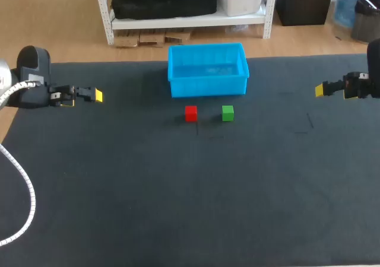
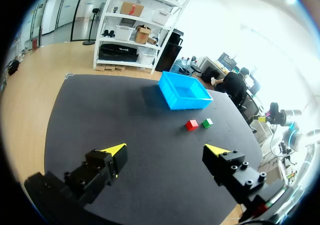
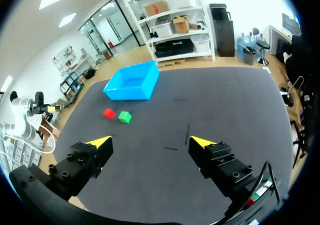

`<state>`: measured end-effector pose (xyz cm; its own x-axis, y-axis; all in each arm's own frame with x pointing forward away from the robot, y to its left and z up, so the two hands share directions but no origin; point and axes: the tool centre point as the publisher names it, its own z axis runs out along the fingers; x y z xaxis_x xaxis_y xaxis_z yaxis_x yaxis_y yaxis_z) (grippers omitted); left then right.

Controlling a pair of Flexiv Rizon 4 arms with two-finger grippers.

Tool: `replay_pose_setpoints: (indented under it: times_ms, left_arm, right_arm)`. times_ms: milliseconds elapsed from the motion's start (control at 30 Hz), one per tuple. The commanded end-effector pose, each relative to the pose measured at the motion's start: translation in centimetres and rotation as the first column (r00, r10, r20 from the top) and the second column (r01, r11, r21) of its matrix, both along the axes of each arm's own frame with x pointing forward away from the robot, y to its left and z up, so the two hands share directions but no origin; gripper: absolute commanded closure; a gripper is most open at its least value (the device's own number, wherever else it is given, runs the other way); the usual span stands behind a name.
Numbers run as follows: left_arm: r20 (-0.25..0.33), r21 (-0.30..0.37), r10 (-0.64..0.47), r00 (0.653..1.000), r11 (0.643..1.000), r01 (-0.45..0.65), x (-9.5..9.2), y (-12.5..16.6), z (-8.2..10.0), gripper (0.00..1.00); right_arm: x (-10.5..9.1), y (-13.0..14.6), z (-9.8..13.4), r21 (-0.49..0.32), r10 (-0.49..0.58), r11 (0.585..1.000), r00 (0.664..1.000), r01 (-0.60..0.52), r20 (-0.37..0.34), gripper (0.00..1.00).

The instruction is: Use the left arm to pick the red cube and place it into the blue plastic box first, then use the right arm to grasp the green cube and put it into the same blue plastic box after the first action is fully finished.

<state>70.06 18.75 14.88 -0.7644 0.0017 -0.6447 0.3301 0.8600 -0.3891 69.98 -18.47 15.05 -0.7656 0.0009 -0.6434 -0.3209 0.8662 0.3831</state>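
A small red cube [image 1: 190, 113] and a green cube [image 1: 228, 113] lie side by side on the dark table, just in front of the blue plastic box [image 1: 207, 69], which looks empty. My left gripper [image 1: 89, 95] hovers open at the far left, well away from the cubes. At the far right my right gripper [image 1: 323, 89] is open too. The left wrist view has its open gripper [image 2: 167, 150] with the red cube [image 2: 191, 125], green cube [image 2: 207, 123] and box [image 2: 183, 90] far ahead. From the right wrist, its open gripper [image 3: 152, 142] faces the red cube [image 3: 108, 113], green cube [image 3: 125, 117] and box [image 3: 132, 81].
The dark mat [image 1: 178, 190] covers the whole table. A white cable [image 1: 27, 210] from my left arm loops over the mat's left edge. Faint marks [image 1: 309, 124] show on the mat at the right.
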Motion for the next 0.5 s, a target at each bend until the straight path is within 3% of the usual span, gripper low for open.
replay_pose_setpoints:
  times_ms: [33, 433, 500]
  left_arm:
    - [-0.001, 0.001, 0.001, 1.000, 1.000, -0.001, 0.0, -0.1, 0.0, 0.00]
    - [-0.001, 0.001, 0.001, 1.000, 1.000, -0.001, 0.0, -0.1, 0.0, 0.00]
    - [0.024, 0.066, -0.006, 1.000, 0.998, 0.005, -0.1, -1.3, 0.0, 0.00]
  right_arm:
    - [0.0, 0.0, 0.0, 0.000, 0.001, 1.000, 1.000, -0.001, 0.000, 0.00]
    - [0.0, 0.0, 0.0, 0.000, 0.001, 1.000, 1.000, -0.001, 0.000, 0.00]
    - [0.0, 0.0, 0.0, 0.000, 0.001, 1.000, 1.000, -0.001, 0.000, 0.00]
